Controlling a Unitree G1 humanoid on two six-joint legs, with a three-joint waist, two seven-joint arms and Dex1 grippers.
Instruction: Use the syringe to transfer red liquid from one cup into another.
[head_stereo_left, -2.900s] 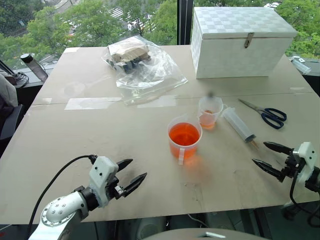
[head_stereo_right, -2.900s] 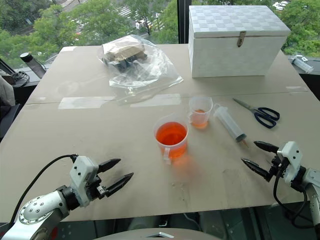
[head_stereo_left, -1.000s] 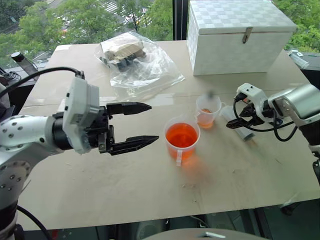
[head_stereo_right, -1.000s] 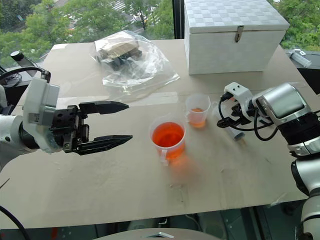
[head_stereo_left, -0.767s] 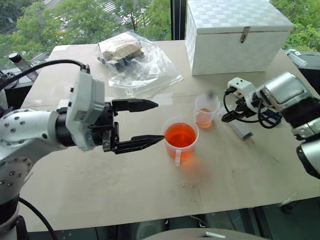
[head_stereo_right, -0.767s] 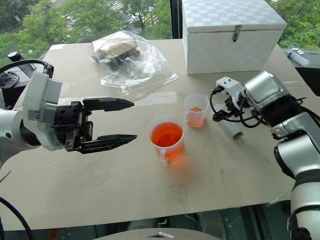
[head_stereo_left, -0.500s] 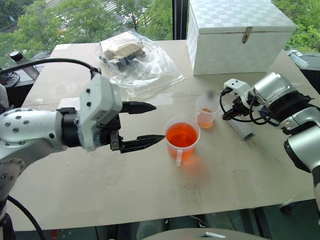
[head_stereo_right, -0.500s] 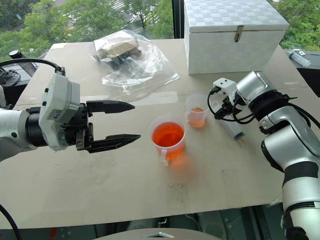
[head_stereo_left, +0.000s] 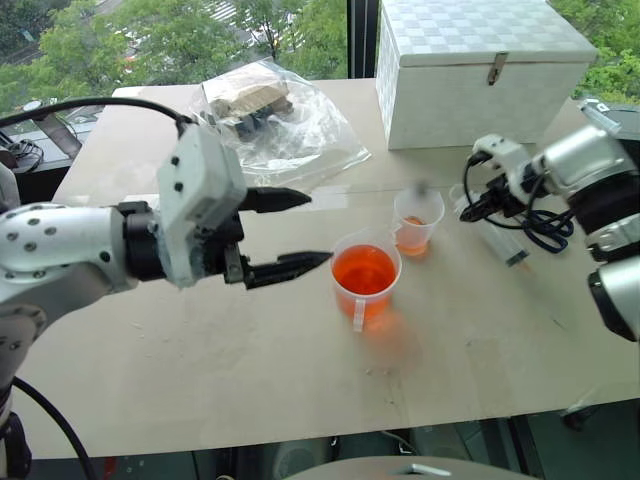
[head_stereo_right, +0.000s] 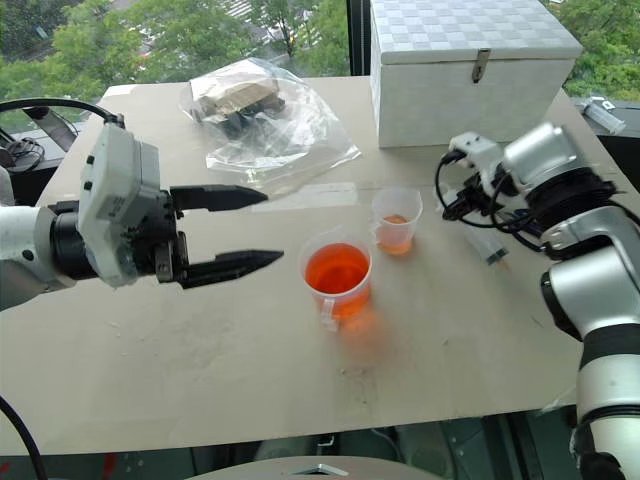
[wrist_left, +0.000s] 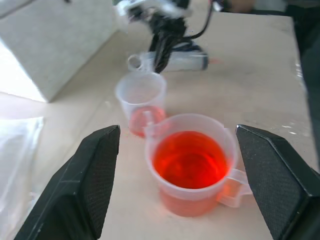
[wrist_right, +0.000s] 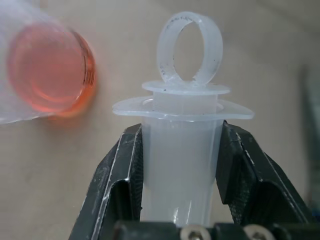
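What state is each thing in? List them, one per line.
syringe: clamped by the barrel in the right tool, plunger pushed in.
large beaker: upright, over half full of red liquid.
small cup: upright, a little red liquid at the bottom.
left tool: open, empty, beside the large beaker.
white box: lid shut.
plastic bag: lying flat, things inside.

On the table (head_stereo_left: 150, 330), the wide beaker (head_stereo_left: 366, 282) stood near the middle with the red liquid (head_stereo_left: 365, 270) in it. The narrow cup (head_stereo_left: 418, 221) stood just beside it at two o'clock. The syringe (head_stereo_left: 500, 240) was at three o'clock of that cup. The plastic bag (head_stereo_left: 280, 125) lay at eleven o'clock of the beaker, far back, and the box (head_stereo_left: 480, 70) sat at one o'clock, right of the bag.
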